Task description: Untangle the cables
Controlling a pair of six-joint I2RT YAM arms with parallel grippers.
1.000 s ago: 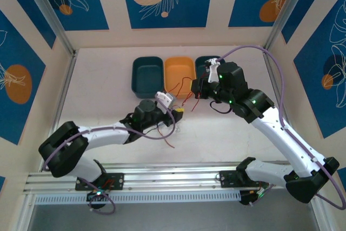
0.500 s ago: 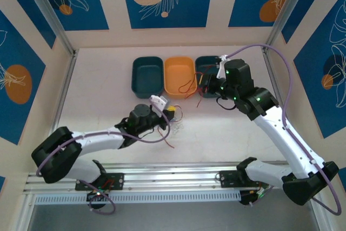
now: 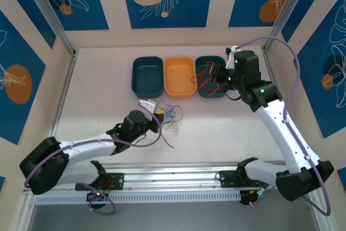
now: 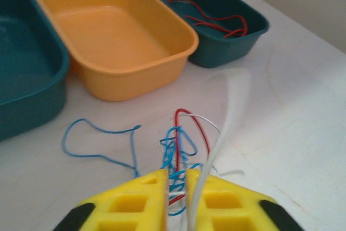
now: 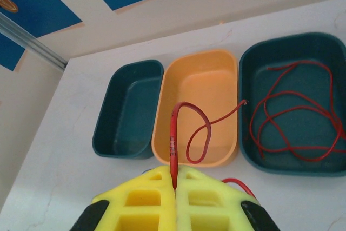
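Right fingers (image 5: 168,177) pressed together, pinching red cable (image 5: 173,139) looping ahead. Left fingers (image 4: 160,181) slightly apart, cable tangle (image 4: 173,155) between them; grip cannot be told.

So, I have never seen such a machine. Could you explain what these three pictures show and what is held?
These are two white-and-black robot arms bolted at the near edge of a pale table. One picture looks down from above; the other two come from a camera on each wrist, so the yellow blocks at the bottom are that arm's fingers. On it stand three plastic trays: a dark teal tray, an orange tray and a second dark teal tray holding thin red wires. The right gripper is shut on one red wire. The left gripper, nearly closed, has a tangle of thin blue, red and white wires between its fingers; whether it grips them, I cannot tell.
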